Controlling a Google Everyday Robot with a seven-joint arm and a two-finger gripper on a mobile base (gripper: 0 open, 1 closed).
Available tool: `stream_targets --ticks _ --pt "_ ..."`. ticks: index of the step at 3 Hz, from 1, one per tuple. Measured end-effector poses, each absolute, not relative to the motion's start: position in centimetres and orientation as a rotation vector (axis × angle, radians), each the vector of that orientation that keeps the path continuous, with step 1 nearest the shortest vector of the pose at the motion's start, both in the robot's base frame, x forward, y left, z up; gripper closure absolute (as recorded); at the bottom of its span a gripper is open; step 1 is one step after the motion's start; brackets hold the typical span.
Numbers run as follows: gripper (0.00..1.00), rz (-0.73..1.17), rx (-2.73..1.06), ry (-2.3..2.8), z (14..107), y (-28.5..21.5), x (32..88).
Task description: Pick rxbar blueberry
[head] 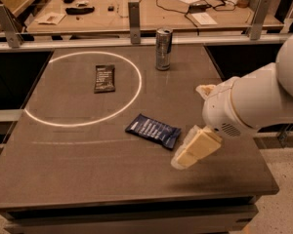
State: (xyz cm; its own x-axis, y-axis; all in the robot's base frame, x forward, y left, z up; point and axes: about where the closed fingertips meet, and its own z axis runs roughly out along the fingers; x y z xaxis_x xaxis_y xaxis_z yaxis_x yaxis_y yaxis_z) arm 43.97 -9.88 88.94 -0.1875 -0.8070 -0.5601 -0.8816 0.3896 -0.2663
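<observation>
The rxbar blueberry (153, 130) is a flat dark navy-blue wrapped bar with white text. It lies slightly slanted on the dark table, just below and right of a white painted circle. My gripper (184, 158) hangs at the end of the white arm (249, 104) that comes in from the right. It hovers just right of the bar's right end, close above the table. It holds nothing that I can see.
A smaller black-brown bar (104, 78) lies inside the white circle (136, 89). A metal can (163, 48) stands upright at the table's far edge. Behind it is a rail with posts (134, 16) and a cluttered wooden bench (151, 6).
</observation>
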Motion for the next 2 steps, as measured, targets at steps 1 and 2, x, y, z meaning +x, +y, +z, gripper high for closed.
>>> stream_targets --ticks 1,2 --pt "0.00 0.050 -1.432 2.103 87.38 -9.06 44.64" --pt "0.00 0.043 -1.360 2.158 87.31 -9.79 44.92"
